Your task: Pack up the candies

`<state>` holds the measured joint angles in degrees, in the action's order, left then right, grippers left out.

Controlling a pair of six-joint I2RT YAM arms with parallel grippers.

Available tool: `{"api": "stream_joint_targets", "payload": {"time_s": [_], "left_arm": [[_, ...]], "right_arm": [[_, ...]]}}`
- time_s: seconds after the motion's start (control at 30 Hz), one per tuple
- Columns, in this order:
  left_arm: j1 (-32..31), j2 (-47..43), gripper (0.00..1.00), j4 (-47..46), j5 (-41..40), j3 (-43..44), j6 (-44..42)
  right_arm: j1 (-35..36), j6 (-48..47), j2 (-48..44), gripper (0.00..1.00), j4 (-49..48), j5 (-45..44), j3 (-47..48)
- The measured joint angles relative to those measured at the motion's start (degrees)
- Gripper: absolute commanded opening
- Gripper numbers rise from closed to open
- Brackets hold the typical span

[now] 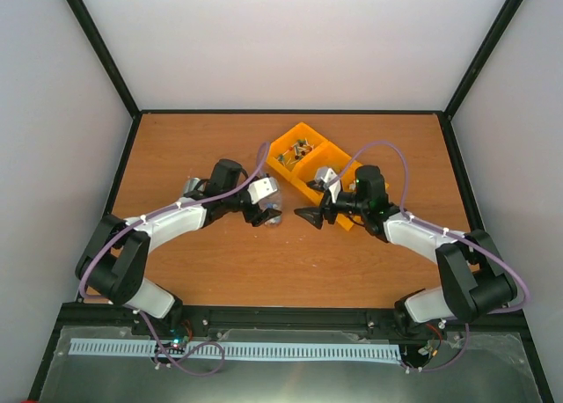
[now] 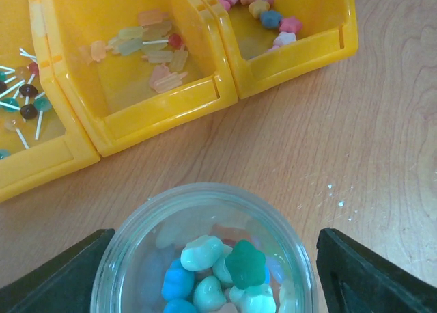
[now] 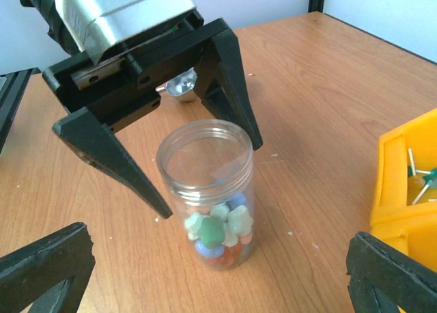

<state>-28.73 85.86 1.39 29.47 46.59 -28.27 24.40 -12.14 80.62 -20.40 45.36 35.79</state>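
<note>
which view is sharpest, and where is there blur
Right wrist view: the jar is crisp, that camera's own jaws in the bottom corners blurred. Left wrist view: the jar's near rim is soft, the yellow bins behind sharper. Top view: the table evenly lit, no hard shadows, small things lack detail.

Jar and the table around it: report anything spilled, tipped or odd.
Nothing serious. The jar stands upright, uncapped, with the candies inside; none lie loose on the table around it. Only a few tiny pale specks dot the wood beside it.
</note>
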Motion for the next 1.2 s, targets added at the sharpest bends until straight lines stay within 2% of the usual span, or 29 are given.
{"api": "stream_joint_targets", "payload": {"time_s": [0.07,0.1,0.13,0.3,0.5,0.63,0.73,0.9,1.2], "left_arm": [[0.0,0.0,0.9,0.8,-0.1,0.1,0.0],[0.0,0.0,0.98,1.1,-0.1,0.2,0.0],[0.0,-0.1,1.0,1.7,-0.1,0.3,0.0],[0.0,-1.8,1.0,5.9,-0.1,1.8,0.4],[0.0,-4.7,1.0,13.6,-0.2,8.6,1.0],[0.0,-5.7,1.0,20.8,-1.8,16.5,3.5],[0.6,-4.0,1.0,29.5,-2.9,26.8,5.1],[7.4,-3.9,1.0,37.3,-1.5,34.4,7.4],[21.2,-9.1,1.0,42.2,-0.5,31.3,13.7]], "right_arm": [[0.0,-0.3,0.0,1.0,1.0,-0.4,0.9],[0.0,-0.4,0.0,1.0,1.3,-0.5,1.4],[-0.1,-0.5,0.0,1.0,1.7,-0.7,1.9],[-1.0,-0.9,-0.7,1.0,4.3,-1.2,4.6],[-3.0,-1.2,-1.5,1.0,11.1,-2.9,12.3],[-4.2,-1.2,-2.4,1.0,16.1,-4.9,18.3],[-5.7,-0.7,-4.2,1.0,18.9,-6.0,21.5],[-10.1,1.9,-8.5,1.0,21.7,-7.5,22.9],[-21.9,4.7,-17.9,1.0,25.9,-8.2,18.4]]}}
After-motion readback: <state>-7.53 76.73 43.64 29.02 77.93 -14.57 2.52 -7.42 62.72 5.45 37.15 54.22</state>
